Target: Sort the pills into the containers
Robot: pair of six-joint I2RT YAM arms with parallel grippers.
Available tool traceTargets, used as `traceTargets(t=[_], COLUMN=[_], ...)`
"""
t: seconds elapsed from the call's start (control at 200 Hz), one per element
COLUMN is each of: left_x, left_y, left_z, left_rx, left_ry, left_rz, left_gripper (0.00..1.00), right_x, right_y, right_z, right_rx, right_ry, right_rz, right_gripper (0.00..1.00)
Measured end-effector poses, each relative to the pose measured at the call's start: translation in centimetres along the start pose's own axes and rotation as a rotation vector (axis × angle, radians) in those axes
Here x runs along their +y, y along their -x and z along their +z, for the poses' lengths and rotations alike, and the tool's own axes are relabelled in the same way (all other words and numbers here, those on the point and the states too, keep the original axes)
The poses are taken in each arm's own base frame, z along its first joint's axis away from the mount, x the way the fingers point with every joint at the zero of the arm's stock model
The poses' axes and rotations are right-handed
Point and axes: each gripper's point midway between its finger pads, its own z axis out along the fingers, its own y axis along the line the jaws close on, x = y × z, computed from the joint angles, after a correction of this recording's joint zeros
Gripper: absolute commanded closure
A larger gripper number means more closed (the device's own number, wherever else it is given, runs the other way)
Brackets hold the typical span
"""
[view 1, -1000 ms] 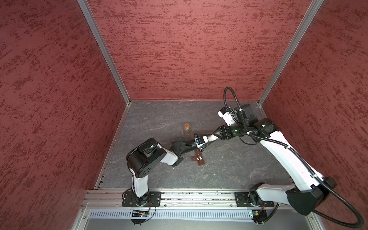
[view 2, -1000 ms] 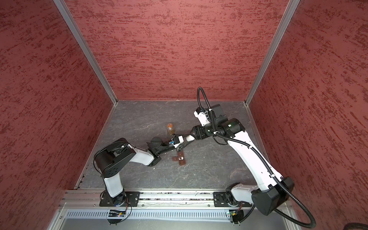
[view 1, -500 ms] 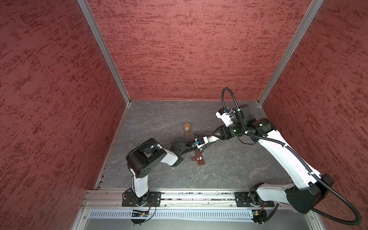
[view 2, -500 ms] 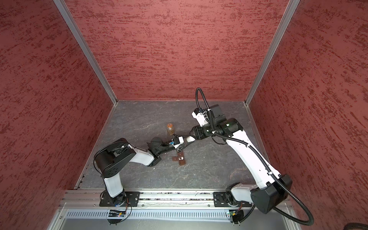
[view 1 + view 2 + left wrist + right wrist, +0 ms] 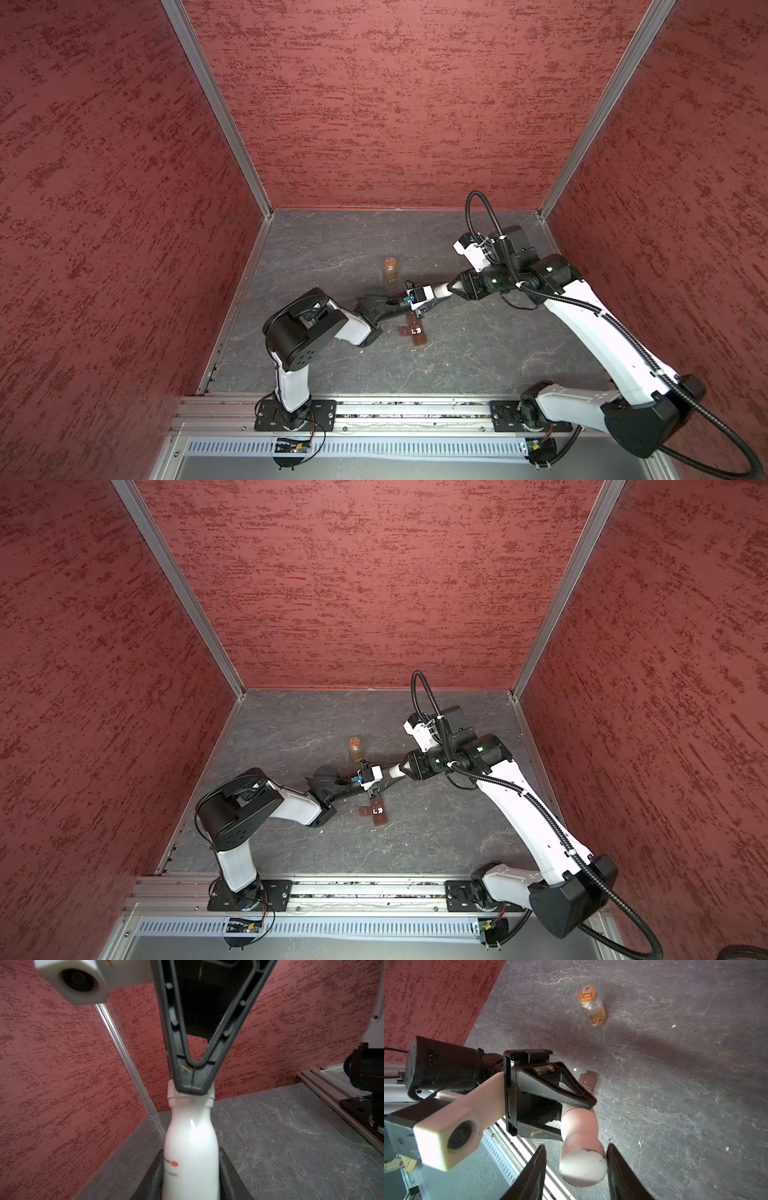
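Partway: a few pills (image 5: 377, 811) showing in containers (image 5: 420, 341), mid-frame. Holding white bottle (image 5: 191, 1132) in left gripper (image 5: 191, 1180); flanking cap (image 5: 582, 1167) with right gripper (image 5: 576, 1145), grip unclear.

Print on the white bottle (image 5: 191, 1136) is unreadable.

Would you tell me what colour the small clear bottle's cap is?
The cap is orange-gold, clearest in the right wrist view.

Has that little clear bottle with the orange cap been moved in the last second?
No. The small clear orange-capped bottle stands on the same spot, just as far from the flat brown pill box and the red back wall.
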Motion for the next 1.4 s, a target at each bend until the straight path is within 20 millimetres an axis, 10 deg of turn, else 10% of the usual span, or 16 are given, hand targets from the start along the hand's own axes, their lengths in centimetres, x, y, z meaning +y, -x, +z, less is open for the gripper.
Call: traceTargets(t=[0.401, 0.817, 1.137, 1.398], left_x=[0.0, 0.9, 1.2, 1.2], left_y=[-0.1, -0.2, -0.3, -1.3], left_z=[0.0, 0.1, 0.1, -0.9], left_rx=[0.003, 0.015, 0.027, 0.070], left_ry=[0.001, 0.067, 0.094, 0.132], left_rz=[-0.006, 0.004, 0.022, 0.023], left_gripper=[1.00, 1.00, 0.23, 0.02], right_x=[-0.5, -0.8, -1.1, -2.6], right_y=[0.0, 1.3, 1.6, 2.7], right_z=[0.2, 0.3, -0.4, -0.6], right_rx=[0.010, 0.041, 0.026, 0.019], right_ry=[-0.027, -0.076, -0.120, -0.212], right_rz=[0.011, 0.269, 0.342, 0.326], right_gripper=[0.83, 0.90, 0.91, 0.90])
